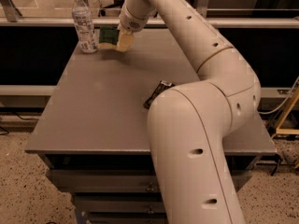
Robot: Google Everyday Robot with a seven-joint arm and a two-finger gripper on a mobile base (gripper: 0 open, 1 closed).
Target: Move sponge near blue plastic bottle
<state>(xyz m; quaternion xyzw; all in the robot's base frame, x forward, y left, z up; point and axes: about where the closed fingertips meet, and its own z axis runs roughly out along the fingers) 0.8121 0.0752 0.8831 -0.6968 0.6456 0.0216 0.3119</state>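
The blue plastic bottle (84,24), clear with a white cap and a pale label, stands upright at the table's far left corner. The sponge (108,36), dark green over pale yellow foam, is just right of the bottle, low over the table top. My gripper (117,39) is opening around the sponge at the end of the white arm, which reaches in from the right. One pale finger (125,41) shows on the sponge's right side. I cannot tell whether the sponge touches the table.
A flat black packet (156,93) lies mid-table, partly hidden by my arm's large lower link (196,143). The grey table (93,106) has drawers below. A glass rail runs behind the far edge.
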